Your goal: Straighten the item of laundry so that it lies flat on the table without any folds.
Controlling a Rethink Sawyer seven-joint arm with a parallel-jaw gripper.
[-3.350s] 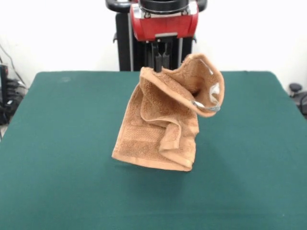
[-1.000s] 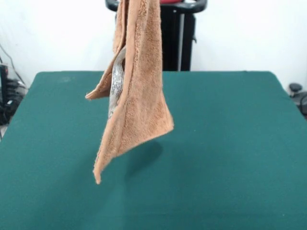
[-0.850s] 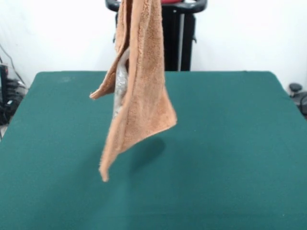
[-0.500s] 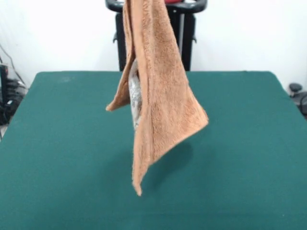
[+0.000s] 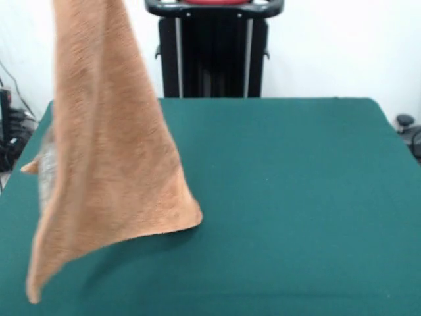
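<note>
The orange-brown towel (image 5: pixel 112 164) hangs in the air from above the picture's top edge, at the left of the front view. It drapes in a wide folded triangle, with its lowest corner at the bottom left and another corner just above the green table (image 5: pixel 296 197). A blurred pale patch, perhaps its label (image 5: pixel 46 172), shows at its left edge. The gripper is above the top edge, out of view.
The robot's black pedestal (image 5: pixel 214 52) stands behind the table's far edge. Cables and equipment (image 5: pixel 10 131) lie off the table's left side. A dark object (image 5: pixel 408 128) sits off the right side.
The hanging towel has swung from the picture's middle to the left and nearer the camera. It now spreads wider and hangs lower in the picture.
</note>
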